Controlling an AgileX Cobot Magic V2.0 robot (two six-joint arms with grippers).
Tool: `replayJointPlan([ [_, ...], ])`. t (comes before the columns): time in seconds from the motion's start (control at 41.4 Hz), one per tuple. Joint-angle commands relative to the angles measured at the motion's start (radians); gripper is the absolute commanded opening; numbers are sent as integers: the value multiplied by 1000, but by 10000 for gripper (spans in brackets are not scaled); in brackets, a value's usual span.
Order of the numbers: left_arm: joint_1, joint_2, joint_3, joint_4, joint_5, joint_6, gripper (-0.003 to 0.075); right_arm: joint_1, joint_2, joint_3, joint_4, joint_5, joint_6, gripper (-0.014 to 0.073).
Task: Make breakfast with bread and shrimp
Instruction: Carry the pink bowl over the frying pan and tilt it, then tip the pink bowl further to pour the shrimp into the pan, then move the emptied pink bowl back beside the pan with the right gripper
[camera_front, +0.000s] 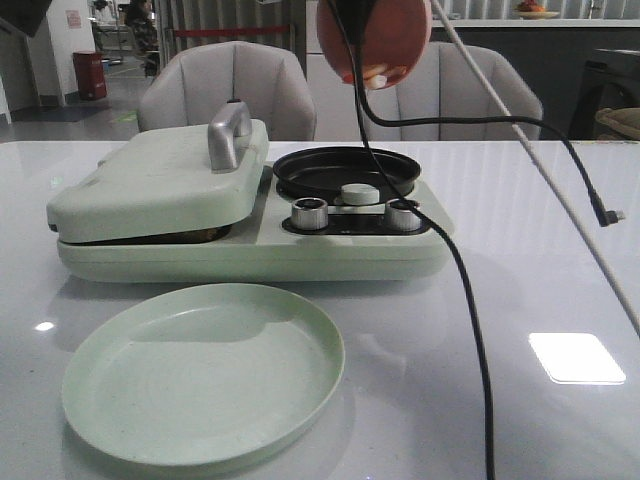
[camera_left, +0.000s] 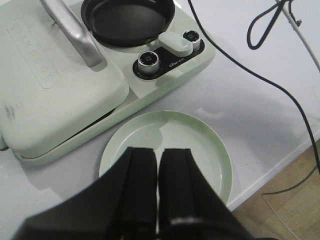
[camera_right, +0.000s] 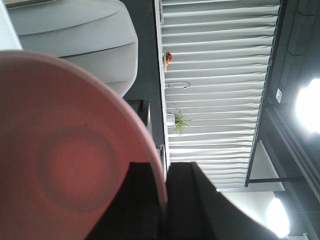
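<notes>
My right gripper (camera_right: 164, 167) is shut on the rim of a pink plate (camera_right: 65, 150). In the front view this pink plate (camera_front: 390, 35) hangs steeply tilted, high above the black round pan (camera_front: 345, 172) of the pale green breakfast maker (camera_front: 250, 255). A few pale shrimp (camera_front: 381, 72) lie at the plate's lowest edge. The maker's sandwich lid (camera_front: 160, 180) is down, with its silver handle (camera_front: 228, 132) on top; the bread is hidden. My left gripper (camera_left: 159, 152) is shut with nothing in it and hovers over an empty green plate (camera_left: 200, 145).
The green plate (camera_front: 205, 375) lies on the white table in front of the maker. Two knobs (camera_front: 309, 213) (camera_front: 403, 214) sit on the maker's front. A black cable (camera_front: 470, 300) and a white cord (camera_front: 560, 210) cross the table's right side. Chairs stand behind.
</notes>
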Motion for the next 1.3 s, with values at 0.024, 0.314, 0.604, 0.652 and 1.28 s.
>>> replayJointPlan([
  [0.024, -5, -6, -29, 6, -69, -8, 144, -3, -76, -39, -109, 20, 6, 19],
  [0.314, -5, -6, -29, 6, -69, -8, 144, -2, -76, -39, -135, 23, 11, 19],
  [0.604, -5, -6, -29, 6, -69, -8, 144, -4, -82, -39, -82, 30, 76, 19],
  [0.652, -5, -6, -29, 6, -69, -8, 144, -6, -93, -39, -26, 28, 76, 19],
  [1.28, -5, -6, -29, 6, -69, -8, 144, -361, -377, -35, 1149, 203, -228, 19],
])
